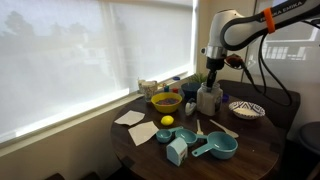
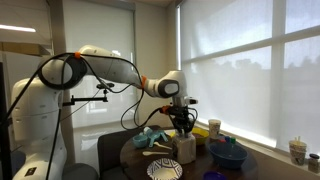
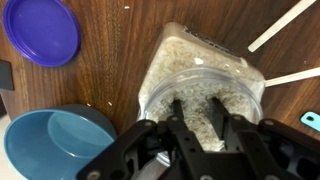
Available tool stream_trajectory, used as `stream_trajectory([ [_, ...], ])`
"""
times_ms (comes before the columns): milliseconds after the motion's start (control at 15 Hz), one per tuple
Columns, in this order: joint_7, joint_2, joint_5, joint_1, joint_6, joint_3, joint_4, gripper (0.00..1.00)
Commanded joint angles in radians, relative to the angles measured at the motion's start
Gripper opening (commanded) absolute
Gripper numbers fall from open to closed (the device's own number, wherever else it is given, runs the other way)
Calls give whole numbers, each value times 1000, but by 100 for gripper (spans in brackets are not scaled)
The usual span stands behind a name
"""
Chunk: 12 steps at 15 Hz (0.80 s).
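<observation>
A clear jar (image 3: 200, 75) of pale grain stands open on the dark wood table (image 3: 110, 60). My gripper (image 3: 196, 100) hangs straight down at the jar's mouth. Both black fingers (image 3: 180, 115) point down at the grain, a gap apart, and I see only grain between them. In both exterior views the gripper (image 1: 211, 78) (image 2: 181, 122) sits right at the jar's mouth. A purple lid (image 3: 42, 30) lies flat on the table beside the jar. A blue bowl (image 3: 50, 145) stands close to the jar's side.
Two white sticks (image 3: 285, 25) lie by the jar. The round table also holds a yellow bowl (image 1: 166, 101), a lemon (image 1: 167, 121), teal measuring cups (image 1: 222, 148), a patterned bowl (image 1: 246, 109), a light blue box (image 1: 177, 151) and napkins (image 1: 130, 117). Window blinds run behind it.
</observation>
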Motion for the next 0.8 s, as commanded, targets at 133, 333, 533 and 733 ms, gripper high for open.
stream_trajectory([
  [133,-5,26,4,-1,-19,2,8,2],
  [333,-6,27,7,0,-20,3,6,0],
  [533,-5,23,8,0,-24,3,7,1],
  [733,-1,5,2,-2,-30,0,9,1],
])
